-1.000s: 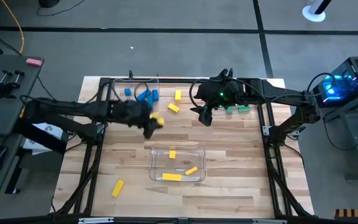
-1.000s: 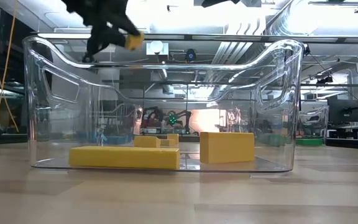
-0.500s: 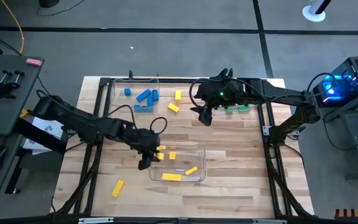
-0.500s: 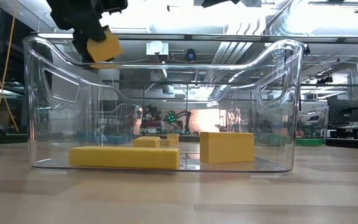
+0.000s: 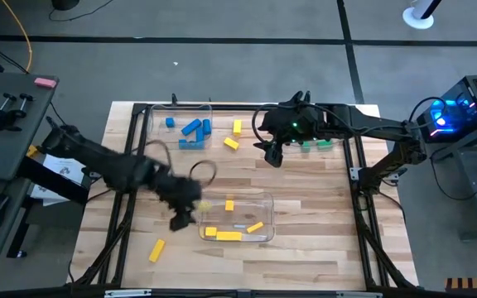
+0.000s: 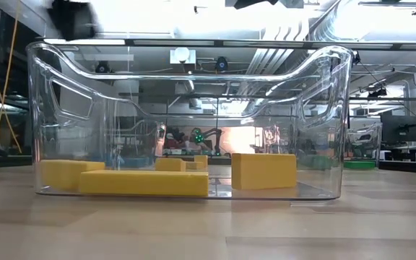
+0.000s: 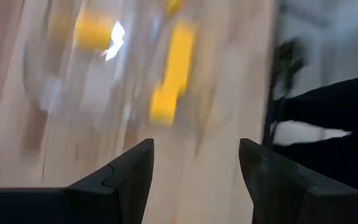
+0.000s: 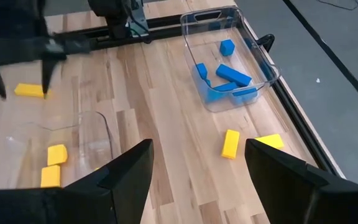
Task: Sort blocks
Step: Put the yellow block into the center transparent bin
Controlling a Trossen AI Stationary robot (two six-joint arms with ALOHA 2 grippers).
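Several yellow blocks (image 5: 229, 235) lie in the clear bin (image 5: 265, 199) at the table's near middle. In the low view they rest on its floor: one at the left end (image 6: 69, 174), a long bar (image 6: 144, 183) and a cube-like one (image 6: 263, 170). One yellow block (image 5: 156, 250) lies on the table near the near edge, and two more (image 5: 233, 135) lie farther back. Blue blocks (image 5: 191, 128) sit in the far left bin (image 5: 151, 124). My left gripper (image 5: 180, 217) is open and empty just left of the yellow bin. My right gripper (image 5: 272, 156) is open and empty, hovering at the far middle.
Green blocks (image 5: 317, 145) show partly under my right arm at the far right. The right wrist view shows the blue bin (image 8: 253, 46), three loose yellow blocks (image 8: 230, 143) and my left arm (image 8: 17, 50) beyond the yellow bin (image 8: 101, 130). Bare wood lies at the table's near right.
My left gripper carried a yellow block from beside the blue bin toward the near edge and over the yellow bin's left end, then let it go. The block has fallen and now lies on the bin's floor at its left end. The gripper has moved off just left of the bin.
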